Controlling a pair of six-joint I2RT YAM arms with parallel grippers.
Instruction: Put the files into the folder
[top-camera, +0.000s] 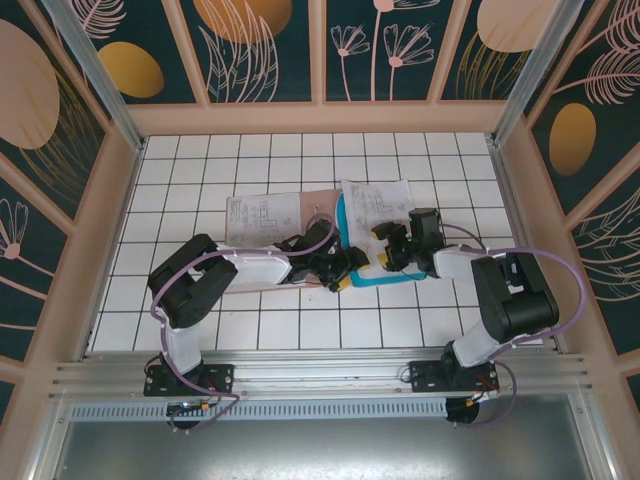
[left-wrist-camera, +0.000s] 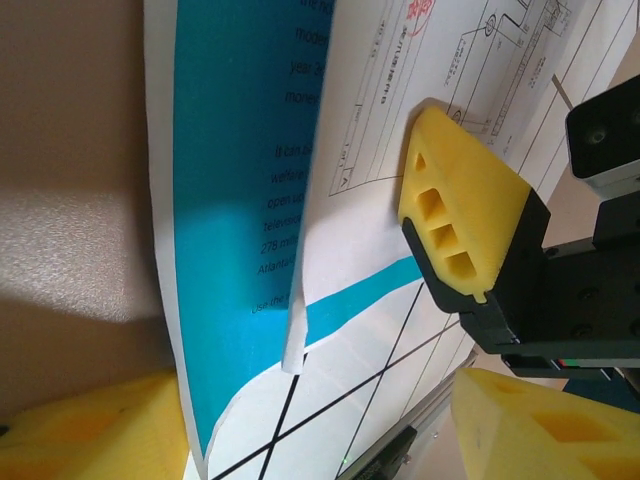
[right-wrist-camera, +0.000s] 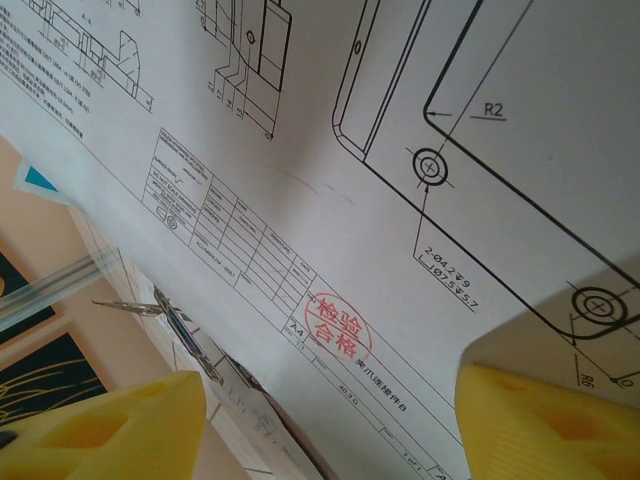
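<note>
The kraft folder (left-wrist-camera: 70, 150) is lying flat at left, with a printed page (top-camera: 262, 215) covering much of it. The left gripper (left-wrist-camera: 315, 440) is hovering, fingers apart, at the teal sheet (left-wrist-camera: 230, 150) beside it. The white drawing sheet (right-wrist-camera: 300, 200) is overlapping the teal. Both are probably light, limp and slippery; pinch a raised edge. The right gripper (right-wrist-camera: 325, 420) is spreading wide over the drawing, which is hiding everything beneath.

White tiled table (top-camera: 200, 160), black grid lines, bare tiles across the top and down both sides of the frame. Centre frame, the pinkish-brown folder (top-camera: 318, 203) lies flat on the tiles. Right beside it, centre-right, is the teal-blue sheet (top-camera: 405, 279), one edge raised off the table.
</note>
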